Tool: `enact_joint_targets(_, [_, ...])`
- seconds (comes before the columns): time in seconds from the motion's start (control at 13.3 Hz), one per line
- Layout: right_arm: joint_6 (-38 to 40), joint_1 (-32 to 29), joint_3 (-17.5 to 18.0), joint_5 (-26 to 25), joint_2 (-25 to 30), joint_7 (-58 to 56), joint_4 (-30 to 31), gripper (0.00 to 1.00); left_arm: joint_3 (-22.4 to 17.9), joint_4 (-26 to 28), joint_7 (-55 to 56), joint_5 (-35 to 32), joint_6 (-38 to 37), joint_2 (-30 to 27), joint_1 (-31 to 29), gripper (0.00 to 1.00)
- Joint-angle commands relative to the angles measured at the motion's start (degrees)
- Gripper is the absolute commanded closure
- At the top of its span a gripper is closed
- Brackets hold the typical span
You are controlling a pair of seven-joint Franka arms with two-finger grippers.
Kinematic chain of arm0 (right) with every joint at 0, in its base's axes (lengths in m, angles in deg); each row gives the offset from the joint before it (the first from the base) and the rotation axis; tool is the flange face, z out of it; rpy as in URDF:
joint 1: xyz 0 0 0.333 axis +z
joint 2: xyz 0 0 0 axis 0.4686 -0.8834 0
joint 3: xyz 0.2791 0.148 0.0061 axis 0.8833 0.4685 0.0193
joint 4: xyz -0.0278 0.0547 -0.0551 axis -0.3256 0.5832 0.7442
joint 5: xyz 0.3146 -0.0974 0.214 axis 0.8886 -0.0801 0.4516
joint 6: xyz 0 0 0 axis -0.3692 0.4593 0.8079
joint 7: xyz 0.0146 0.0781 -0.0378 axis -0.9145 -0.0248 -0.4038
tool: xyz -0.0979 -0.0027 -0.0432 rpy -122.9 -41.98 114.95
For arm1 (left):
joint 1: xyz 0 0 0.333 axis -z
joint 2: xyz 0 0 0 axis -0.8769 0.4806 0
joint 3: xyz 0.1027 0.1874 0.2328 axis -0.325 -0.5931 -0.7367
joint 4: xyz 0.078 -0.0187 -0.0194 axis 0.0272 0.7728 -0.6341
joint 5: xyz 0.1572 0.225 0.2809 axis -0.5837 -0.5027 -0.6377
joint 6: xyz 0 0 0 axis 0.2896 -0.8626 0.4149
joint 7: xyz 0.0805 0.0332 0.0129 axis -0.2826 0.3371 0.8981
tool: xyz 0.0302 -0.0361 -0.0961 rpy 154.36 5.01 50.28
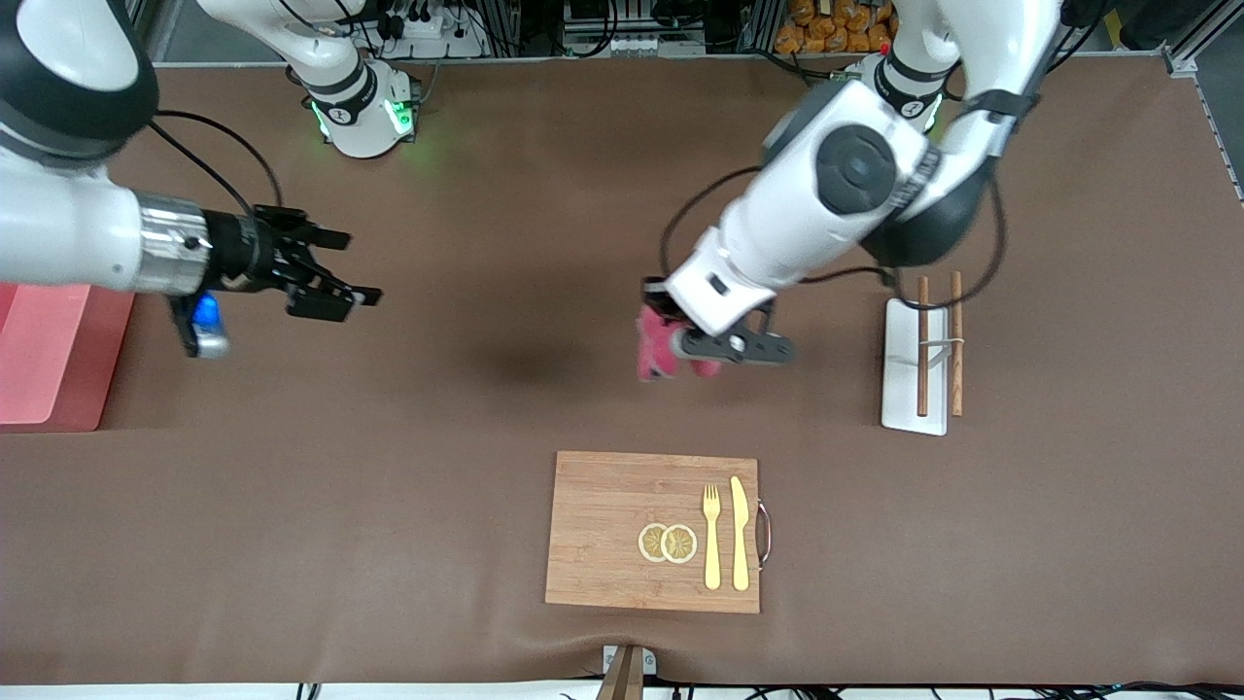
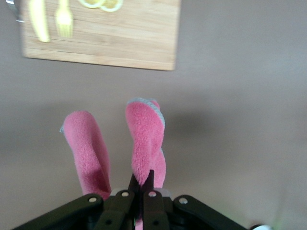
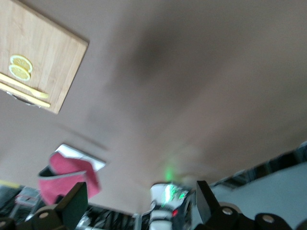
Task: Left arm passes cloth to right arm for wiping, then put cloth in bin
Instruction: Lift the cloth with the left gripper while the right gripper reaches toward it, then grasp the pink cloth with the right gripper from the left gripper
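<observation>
Here the left gripper (image 1: 714, 352) hangs in the air over bare brown table (image 1: 466, 467), its jaws clamped on the cloth (image 1: 657, 347), which droops below it in two magenta-red folds; the white boxy wrist covers the top of the cloth in the front view, and only the left wrist view shows the fingers (image 2: 147, 184) pinched together on the fabric (image 2: 146, 143). Taking the wooden cutting board (image 1: 612, 530) as the landmark, the held cloth is over table farther from the front camera than the board. The board carries two lemon slices (image 1: 668, 542), a yellow fork (image 1: 712, 535) and a yellow knife (image 1: 740, 533). The right gripper (image 1: 335, 267) hovers with its jaws wide apart and nothing between them, well off toward the right arm's end of the table from the board. The bin (image 1: 49, 355) sits at that end too, cut off by the frame edge and partly hidden under the right arm. A white stand with two brown sticks (image 1: 923, 360) lies toward the left arm's end, farther from the front camera than the board
</observation>
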Motion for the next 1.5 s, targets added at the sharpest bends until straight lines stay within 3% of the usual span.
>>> enact_joint_targets(0.0, [1.02, -1.03, -0.51, 10.17, -6.39, 3.39, -2.97, 0.0, -0.24, -0.56, 5.42, 1.03, 7.23, 1.23, 4.21, 1.0])
enact_joint_targets(0.3, [-3.27, 2.47, -0.42, 14.6, -10.28, 4.35, -2.36, 0.0, -0.6, -0.47, 14.57, 0.68, 19.02, 2.02, 10.28, 1.0])
enact_joint_targets(0.9, [-9.88, 11.44, -0.51, 13.72, -10.81, 7.08, -0.86, 0.0, -0.33, -0.56, 18.71, 0.41, 23.08, 1.23, 11.87, 1.0])
enact_joint_targets(0.98, [-9.53, 11.63, -0.51, 13.72, -10.63, 7.08, -0.34, 0.11, -0.33, -0.56, 18.71, 0.41, 23.08, 1.23, 11.96, 1.0])
enact_joint_targets(1.05, [-9.53, 11.89, -0.51, 13.72, -10.46, 7.08, -0.25, 0.44, -0.33, -0.56, 18.71, 0.41, 23.08, 1.23, 11.87, 1.0])
enact_joint_targets(1.2, [-9.44, 12.07, -0.51, 13.64, -10.37, 7.08, -0.16, 0.75, -0.33, -0.56, 18.71, 0.41, 23.08, 1.23, 11.87, 1.0])
enact_joint_targets(1.35, [-9.61, 12.33, -0.51, 12.59, -10.36, 7.08, -0.33, 1.0, -0.42, -0.48, 18.71, 0.32, 23.08, 1.06, 11.87, 1.0])
enact_joint_targets(1.43, [-9.44, 12.16, -0.51, 12.49, -10.45, 6.9, -0.42, 1.0, -0.42, -0.47, 18.71, 0.32, 23.08, 1.06, 11.78, 1.0])
